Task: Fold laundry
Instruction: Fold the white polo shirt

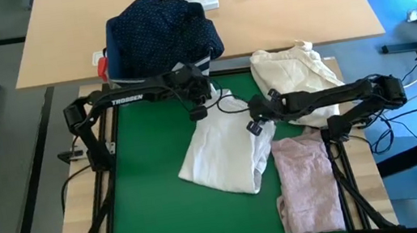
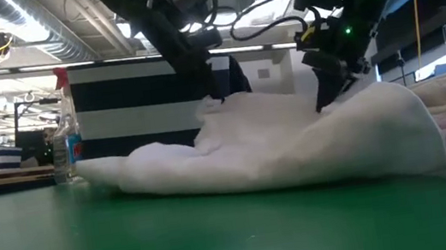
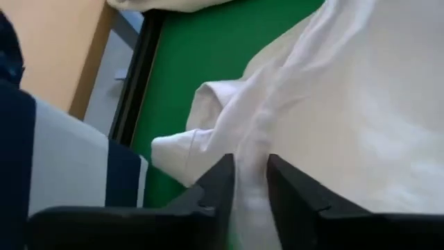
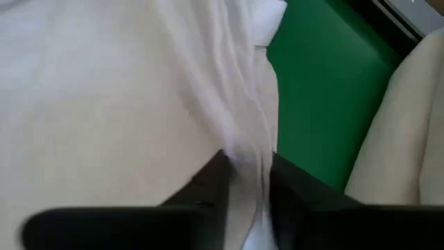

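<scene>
The white shirt [image 1: 226, 151] lies crumpled in the middle of the green mat, its lower hem toward the near edge. My left gripper [image 1: 200, 108] is at its far left corner, and in the left wrist view a fold of it fills the left gripper [image 3: 250, 182]. My right gripper [image 1: 255, 124] is at the shirt's far right edge, opening around a fold of the shirt [image 4: 248, 177]. A pale pink top [image 1: 308, 184] lies flat at the near right. The navy white-dotted shirt [image 1: 159, 29] lies on the striped bin. My left gripper is letting go of a raised fold [image 3: 253, 149] at the shirt's far left corner between its two fingers, slanting down from the left. The fold stands up in a tall peak [image 2: 210, 108]; the nearer part of the shirt rests on the mat. My right gripper is letting go of a bunched ridge of cloth [image 4: 243, 142] at the shirt's far right edge between its two fingers, slanting down from the right. The cloth rises to the fingers [image 2: 327, 98] and slopes down to the mat on both sides.
A cream-beige cloth bundle [image 1: 296, 71] lies at the far right, close behind my right arm. The navy striped bin [image 2: 129, 103] stands at the far left edge, with a spray bottle [image 2: 64, 129] beside it. Bare green mat [image 1: 152, 206] lies at the near left.
</scene>
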